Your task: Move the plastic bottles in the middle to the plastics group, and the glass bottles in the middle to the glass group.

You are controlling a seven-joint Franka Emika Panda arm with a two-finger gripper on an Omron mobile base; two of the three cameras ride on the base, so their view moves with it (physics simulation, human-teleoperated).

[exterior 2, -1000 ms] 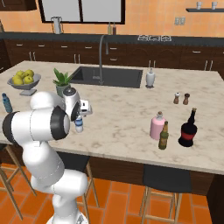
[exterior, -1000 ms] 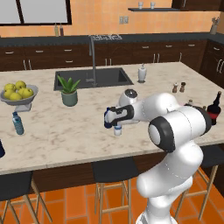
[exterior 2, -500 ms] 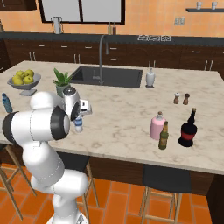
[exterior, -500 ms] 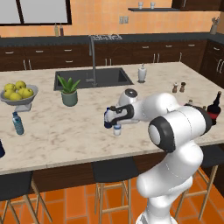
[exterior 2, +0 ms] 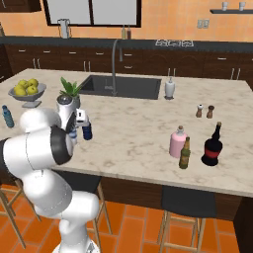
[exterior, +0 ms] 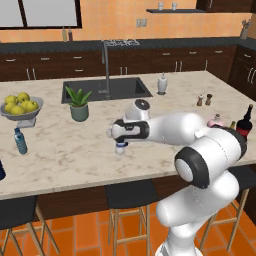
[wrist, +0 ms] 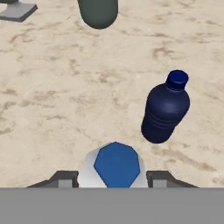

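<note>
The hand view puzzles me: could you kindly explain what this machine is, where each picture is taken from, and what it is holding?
This is a white robot arm on a driving base, in a computer-drawn kitchen. Two pictures come from cameras on the base, behind the arm to its left and right, looking over it at the counter. The third comes from a camera on the hand, looking straight down along its two fingers.

Between those fingers you see the top of a small white bottle; they press against either side of it, so it is gripped while standing on the counter. A navy bottle stands just beside it.

Elsewhere on the counter: a fruit bowl, a potted plant, a teal water bottle, and at the far end a pink bottle, a brown bottle and a dark bottle.
</note>
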